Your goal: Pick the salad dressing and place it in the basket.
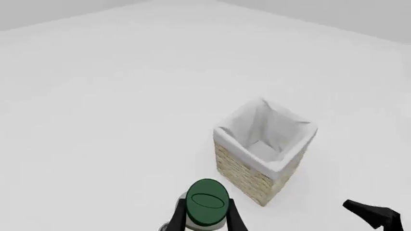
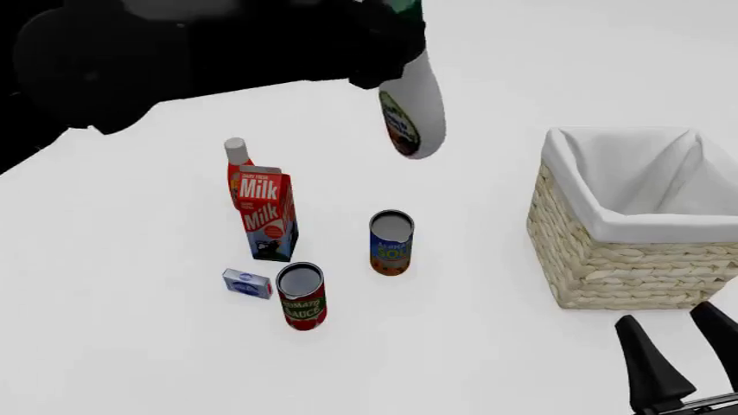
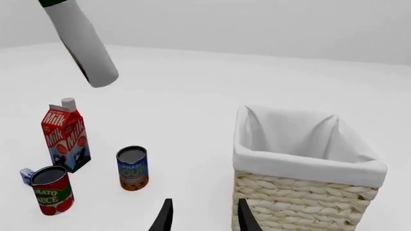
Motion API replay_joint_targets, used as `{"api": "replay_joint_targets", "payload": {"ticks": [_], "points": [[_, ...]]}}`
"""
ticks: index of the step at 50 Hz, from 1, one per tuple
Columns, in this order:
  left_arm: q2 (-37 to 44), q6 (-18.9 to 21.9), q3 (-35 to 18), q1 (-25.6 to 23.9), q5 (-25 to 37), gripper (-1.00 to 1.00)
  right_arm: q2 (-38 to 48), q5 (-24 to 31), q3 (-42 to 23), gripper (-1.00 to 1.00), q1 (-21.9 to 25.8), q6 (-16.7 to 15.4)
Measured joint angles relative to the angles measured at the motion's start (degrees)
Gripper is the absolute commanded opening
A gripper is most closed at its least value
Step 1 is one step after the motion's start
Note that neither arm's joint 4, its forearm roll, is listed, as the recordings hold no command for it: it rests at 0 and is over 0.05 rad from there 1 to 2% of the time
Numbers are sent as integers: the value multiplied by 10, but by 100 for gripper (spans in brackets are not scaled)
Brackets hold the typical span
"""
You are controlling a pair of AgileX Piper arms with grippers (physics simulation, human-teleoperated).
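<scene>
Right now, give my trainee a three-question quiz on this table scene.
1. True or false: the salad dressing bottle is already inside the basket.
2. Which pincer holds the bottle: A) left B) right C) neither?
3. Fill in: the red carton is labelled ____.

Key: 1. False, it hangs in the air, to the left of the basket in the front view. 2. A. 3. Milk.
</scene>
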Motion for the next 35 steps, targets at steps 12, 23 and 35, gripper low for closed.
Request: {"api": "replay_joint_targets", "payload": {"ticks": [12,23,35], "points": [[-6,-8,60,-71,-40,-100,0,6,-8,100,5,-1],[3,-21,102,-100,-79,-100,0,9,-12,100,11,-1],[36,-34,130,-105,-126,-100,0,13,-15,100,19,-2]]}}
